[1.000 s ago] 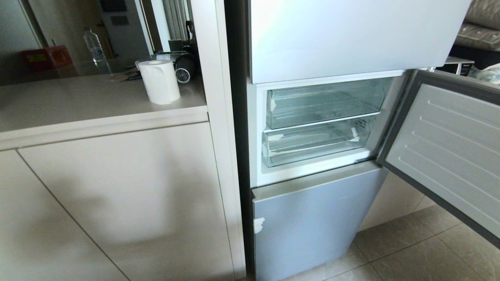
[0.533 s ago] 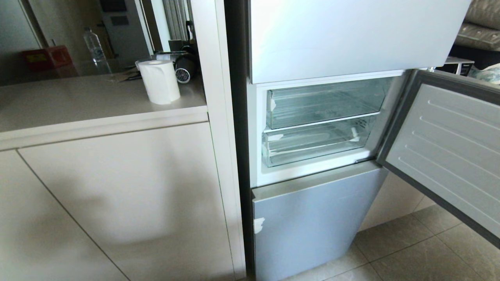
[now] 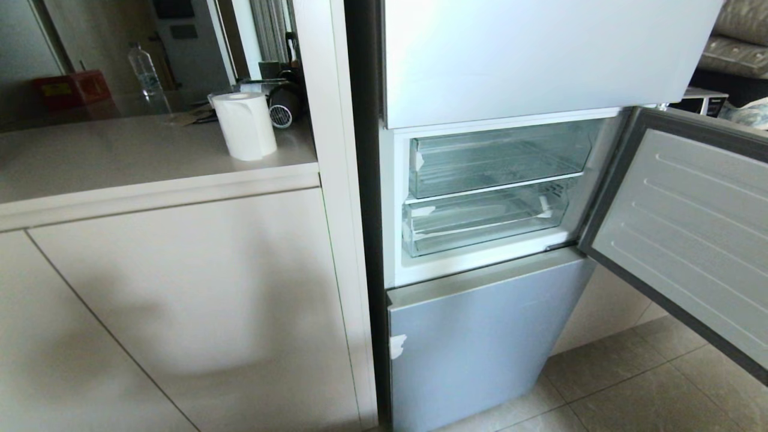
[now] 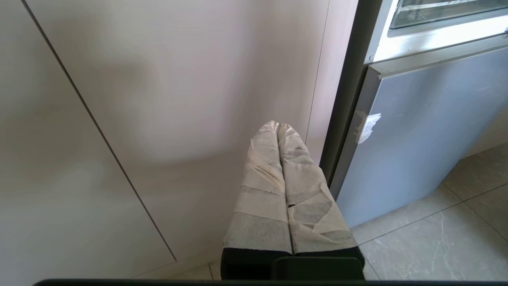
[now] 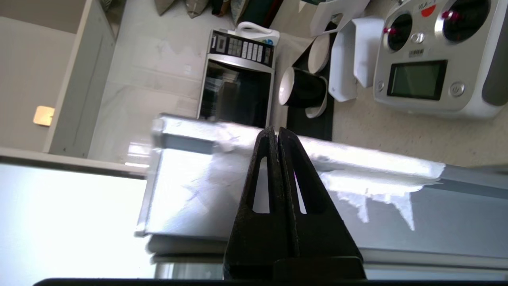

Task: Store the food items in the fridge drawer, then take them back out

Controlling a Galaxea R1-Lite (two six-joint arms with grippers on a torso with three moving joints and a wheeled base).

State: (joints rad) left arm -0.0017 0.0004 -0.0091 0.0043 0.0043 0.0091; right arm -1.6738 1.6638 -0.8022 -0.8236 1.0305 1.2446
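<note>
Fridge middle door (image 3: 690,234) is swung open to your right. Two clear bins show inside, both pushed in: the shallower clear tray (image 3: 501,157) on top, the fridge drawer (image 3: 480,219) below it with its thick see-through front lip facing you. No food item visible in any view, so I can't say where the tomato piece is.

Left end effector (image 4: 279,126) is clenched, taped fingers (image 4: 262,186) pressed together, holding nothing, parked low in front of the cabinet panel (image 4: 178,87) beside the lower fridge door (image 4: 416,131).

Right end effector (image 5: 276,131) is also clenched and empty, out of the head view, tips just at the edge of the open door (image 5: 278,186). Microwave (image 5: 238,79) and an RC transmitter (image 5: 432,55) sit beyond it.

Handling guess: drawer is stiff, light when empty, and slick plastic. Hook the front lip near its middle and pull straight, or it'll likely rack on its rails. You need to release the right end effector first.

Paper towel roll (image 3: 245,125) on the table (image 3: 120,156) is irrelevant.
</note>
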